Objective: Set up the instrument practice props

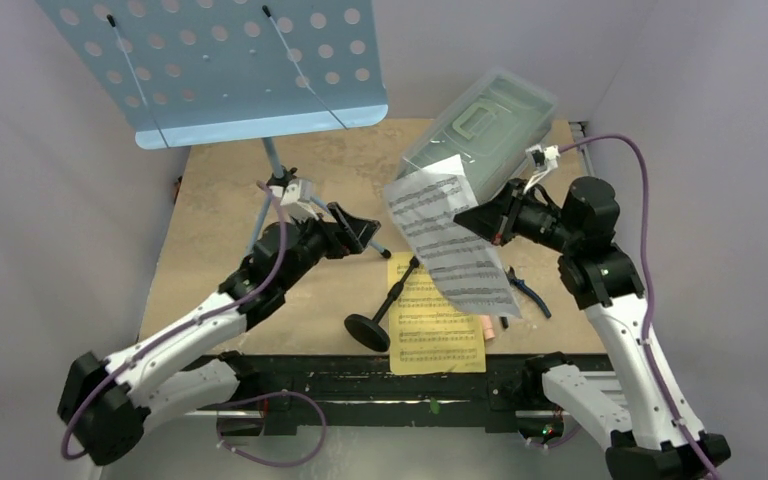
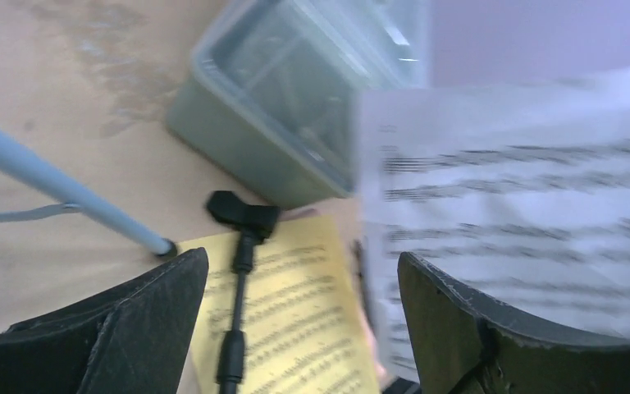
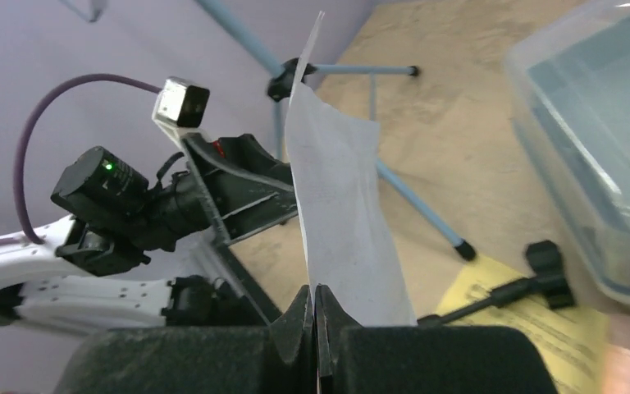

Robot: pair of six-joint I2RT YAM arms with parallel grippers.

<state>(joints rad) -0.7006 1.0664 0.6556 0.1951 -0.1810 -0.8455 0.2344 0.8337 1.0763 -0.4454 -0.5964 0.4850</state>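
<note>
While one yellow music sheet (image 1: 438,335) lies flat at the near edge of the counter (image 1: 220,200), the second page is in the air. The single black mic stand (image 1: 392,298) lies tipped over along the yellow sheet's left edge, its round base toward the arms. One peach-pink toy microphone (image 1: 487,328) peeks out at the sheet's right side.

The right hand (image 3: 316,316) is pinched shut on one edge of the white music sheet (image 1: 450,240). It holds the page above the counter between the two arms, with the long axis slanting from far left to near right. The left hand (image 2: 302,261) gapes wide and grips nothing, its jaws turned toward the paper just beside it.

Beyond, at the far left, stands the one light blue music stand (image 1: 210,70), with no page on its perforated desk yet. That desk lies up and to the left of the gripped sheet. The left arm is the nearer to it, so a handover looks likely.
</note>
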